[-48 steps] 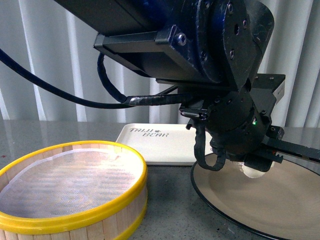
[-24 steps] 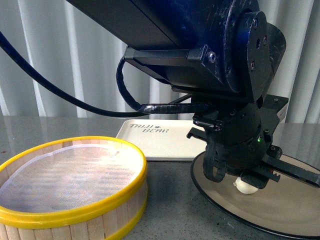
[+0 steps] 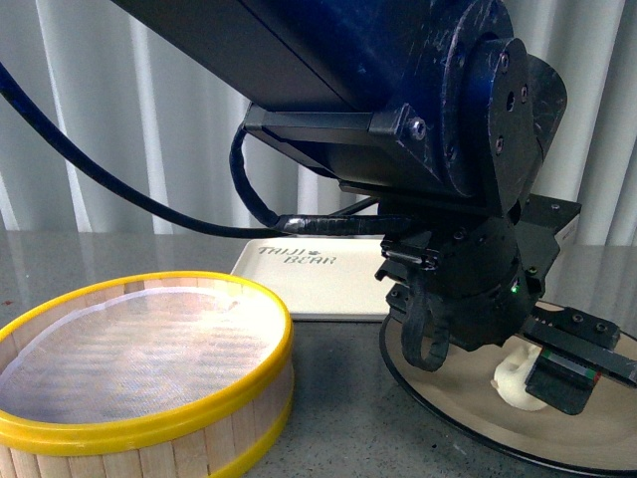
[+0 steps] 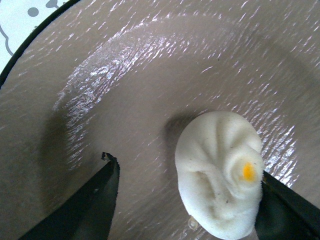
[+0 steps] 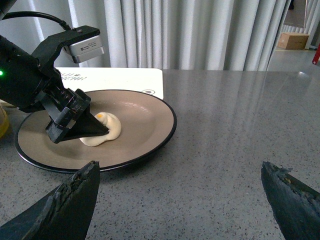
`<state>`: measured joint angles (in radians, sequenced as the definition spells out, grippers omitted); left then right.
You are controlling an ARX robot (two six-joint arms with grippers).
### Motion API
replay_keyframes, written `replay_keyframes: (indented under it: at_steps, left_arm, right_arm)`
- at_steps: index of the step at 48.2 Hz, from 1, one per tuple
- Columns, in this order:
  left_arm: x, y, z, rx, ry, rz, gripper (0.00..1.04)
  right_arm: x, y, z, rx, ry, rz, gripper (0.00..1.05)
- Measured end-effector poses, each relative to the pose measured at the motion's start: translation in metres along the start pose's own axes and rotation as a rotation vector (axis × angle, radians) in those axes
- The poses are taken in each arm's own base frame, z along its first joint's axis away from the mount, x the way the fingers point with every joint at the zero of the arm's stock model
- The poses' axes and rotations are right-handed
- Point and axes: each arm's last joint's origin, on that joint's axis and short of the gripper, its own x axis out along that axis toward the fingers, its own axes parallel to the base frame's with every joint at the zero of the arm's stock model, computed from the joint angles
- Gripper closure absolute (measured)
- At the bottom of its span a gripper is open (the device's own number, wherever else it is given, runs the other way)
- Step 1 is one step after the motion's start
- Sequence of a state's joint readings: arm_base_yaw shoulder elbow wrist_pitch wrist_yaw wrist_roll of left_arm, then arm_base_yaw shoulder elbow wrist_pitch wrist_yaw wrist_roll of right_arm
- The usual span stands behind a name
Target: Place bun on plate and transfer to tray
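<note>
The bun [image 4: 220,172] lies on the plate [image 4: 150,75], a little off the middle. The left pincer [image 4: 185,170] is open around it. One black tip touches the side of the bun and the other tip is well apart from it, so nothing is squeezed. The right pincer [image 5: 180,200] is wide open and empty, over the counter [image 5: 240,125] near the plate.

The bun is white and puffy, with folds that twist up to a small yellow dot. It looks soft and light, and I think a hard pinch would squash it. It may be a bit sticky too.

The plate is round, flat and brown with a thin black rim. It is shiny and hard, so it could slip. I think the best place to hold it is the rim, kept level so the bun does not roll.

The tray [image 5: 130,77] is cream, flat and smooth, just behind the plate. The steamer basket [image 3: 139,368] of wood strips with a yellow rim sits beside the plate.
</note>
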<state>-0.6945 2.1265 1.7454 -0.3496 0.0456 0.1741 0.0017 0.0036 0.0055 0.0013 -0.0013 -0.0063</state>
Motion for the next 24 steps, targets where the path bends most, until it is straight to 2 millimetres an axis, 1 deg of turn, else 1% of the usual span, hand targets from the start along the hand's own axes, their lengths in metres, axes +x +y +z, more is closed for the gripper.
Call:
replay_keyframes:
  at_steps: [2, 3, 7, 11, 24]
  left_arm:
    - [0.0000, 0.0000, 0.0000, 0.000, 0.000, 0.000, 0.26]
    - [0.0000, -0.0004, 0.0000, 0.000, 0.000, -0.001, 0.20]
    - [0.0000, -0.0011, 0.0002, 0.003, 0.000, -0.003, 0.05]
    - [0.0000, -0.0012, 0.0003, 0.002, -0.001, -0.005, 0.07]
    - [-0.0029, 0.0017, 0.0058, -0.011, -0.019, 0.002, 0.07]
  right_arm:
    - [0.0000, 0.0000, 0.0000, 0.000, 0.000, 0.000, 0.09]
    - [0.0000, 0.0000, 0.0000, 0.000, 0.000, 0.000, 0.09]
    - [0.0000, 0.0000, 0.0000, 0.000, 0.000, 0.000, 0.09]
    - [0.0000, 0.0000, 0.0000, 0.000, 0.000, 0.000, 0.09]
    - [0.0000, 0.0000, 0.0000, 0.000, 0.000, 0.000, 0.09]
